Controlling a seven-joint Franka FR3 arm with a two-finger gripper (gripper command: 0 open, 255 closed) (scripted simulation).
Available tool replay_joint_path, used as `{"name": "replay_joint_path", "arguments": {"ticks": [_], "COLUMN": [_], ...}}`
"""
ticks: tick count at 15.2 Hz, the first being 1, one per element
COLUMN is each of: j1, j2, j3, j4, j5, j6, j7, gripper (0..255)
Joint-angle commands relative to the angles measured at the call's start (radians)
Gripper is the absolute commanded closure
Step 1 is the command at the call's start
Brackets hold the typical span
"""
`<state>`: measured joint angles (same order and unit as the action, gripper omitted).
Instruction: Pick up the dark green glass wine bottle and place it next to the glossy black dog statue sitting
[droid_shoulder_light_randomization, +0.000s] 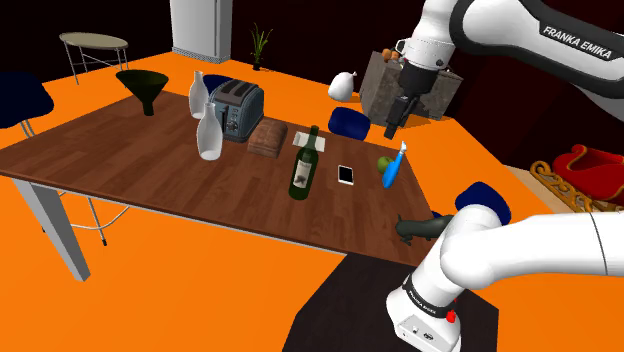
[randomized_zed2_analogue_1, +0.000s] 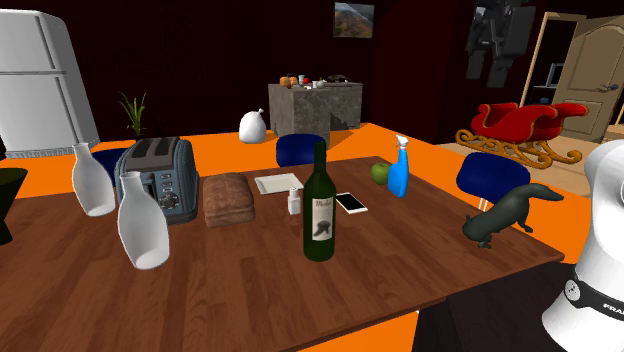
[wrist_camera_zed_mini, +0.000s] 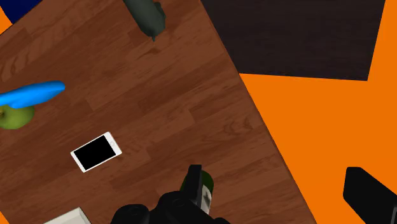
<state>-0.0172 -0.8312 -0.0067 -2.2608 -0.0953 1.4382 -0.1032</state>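
I worry about the wine bottle (droid_shoulder_light_randomization: 304, 168) most. It is tall and thin, so it may tip if my fingers bump its neck on the way down. It looks smooth too, so it may slip if I squeeze too softly. The dark dog statue (droid_shoulder_light_randomization: 418, 230) sits right by the edge of the table (droid_shoulder_light_randomization: 130, 160). If I put the bottle down badly beside the dog, I could push the dog off or drop the bottle over the side. A phone (droid_shoulder_light_randomization: 346, 175), a green apple (droid_shoulder_light_randomization: 382, 163) and a blue spray bottle (droid_shoulder_light_randomization: 392, 170) lie near the way to the dog, and a low swing could knock them.

The bottle stands upright, well apart from the dog. My gripper (droid_shoulder_light_randomization: 392, 125) hangs high above the table, far up from the dog, and points down. Its fingers (wrist_camera_zed_mini: 372, 197) are spread apart and hold nothing.
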Motion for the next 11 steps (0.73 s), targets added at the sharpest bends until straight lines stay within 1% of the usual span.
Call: {"name": "replay_joint_path", "arguments": {"ticks": [1, 6, 11], "j1": [0.0, -0.011, -0.019], "j2": [0.0, 0.128, 0.276], "j3": [0.0, -0.04, -0.078], "j4": [0.0, -0.009, 0.016], "j5": [0.0, -0.012, -0.014], "j6": [0.0, 0.159, 0.305], "j7": [0.0, -0.01, -0.023], "gripper": [0, 0, 0]}}
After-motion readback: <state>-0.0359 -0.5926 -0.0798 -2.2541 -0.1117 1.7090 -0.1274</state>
